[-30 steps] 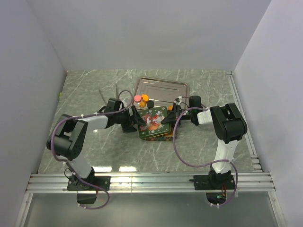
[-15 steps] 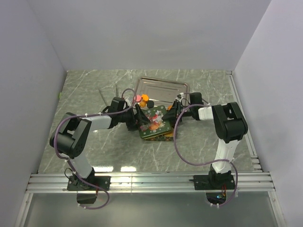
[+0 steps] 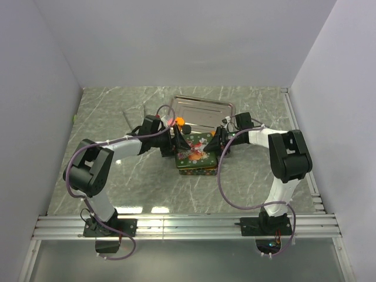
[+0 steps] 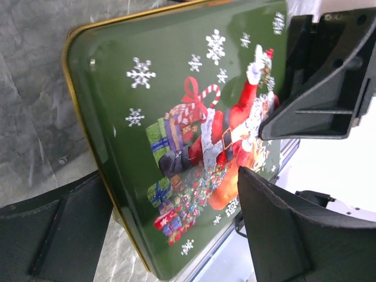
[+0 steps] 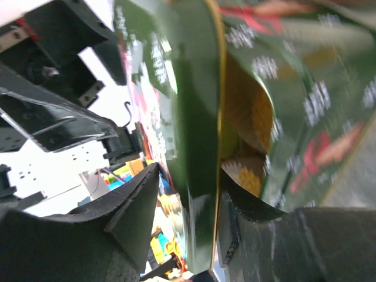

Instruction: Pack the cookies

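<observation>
Two cookies [image 3: 180,122], pink and orange, lay at the tray [image 3: 205,106] corner beside the tin lid [image 3: 195,150], which the left gripper [image 3: 175,144] and right gripper [image 3: 215,143] flanked. Left wrist: fingers [image 4: 59,235] straddled the lid widely. Right wrist: fingers [image 5: 100,229] bracketed its rim. We could not tell whether either pair pressed.

Reaching in from the left with the left arm [image 3: 126,147], elbow bent low, forearm angled toward the middle. Holding the left gripper [image 3: 179,141] out front, fingers [image 4: 59,235] spread wide. Mirroring that from the other side with the right arm [image 3: 258,137], wrist stretched inward. Facing the right gripper [image 3: 212,143] at its partner, close but apart, fingers [image 5: 88,235] parted partway.
</observation>
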You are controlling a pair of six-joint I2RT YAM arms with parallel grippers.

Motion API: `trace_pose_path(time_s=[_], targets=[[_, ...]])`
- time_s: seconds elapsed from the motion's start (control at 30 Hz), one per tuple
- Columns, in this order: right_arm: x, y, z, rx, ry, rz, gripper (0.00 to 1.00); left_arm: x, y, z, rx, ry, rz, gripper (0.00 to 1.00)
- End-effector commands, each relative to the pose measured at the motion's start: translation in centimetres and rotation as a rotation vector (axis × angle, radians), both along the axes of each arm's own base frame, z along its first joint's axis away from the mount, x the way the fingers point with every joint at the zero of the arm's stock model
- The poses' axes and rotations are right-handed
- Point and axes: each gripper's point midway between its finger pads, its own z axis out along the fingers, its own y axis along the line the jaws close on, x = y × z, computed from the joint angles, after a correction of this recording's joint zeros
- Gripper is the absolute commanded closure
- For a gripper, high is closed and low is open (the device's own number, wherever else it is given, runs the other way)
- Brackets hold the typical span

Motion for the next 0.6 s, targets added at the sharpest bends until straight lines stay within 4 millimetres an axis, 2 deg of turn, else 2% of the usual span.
trace_pose_path(time_s=[0.0,0.2,0.4,0.57], targets=[[-1.0,-1.0,0.4,-0.100,0.019,-0.010,0.52,0.8,-0.7,0.9,0.020,-0.058,-0.042,0.14],[-1.6,-1.5,1.3,-0.136,-0.002,0.005,0.51,0.7,-1.1,0.3,0.053,-0.052,-0.074,0.14],[-2.1,-2.2,1.3,-0.201,-0.012,0.002,0.43,0.6,-1.3,-0.1,0.059,-0.043,-0.084,0.15],[-1.3,-2.8,2.1,-0.257,-0.026,-0.011,0.40,0.7,-1.6,0.0,0.069,-0.039,-0.087,0.16]])
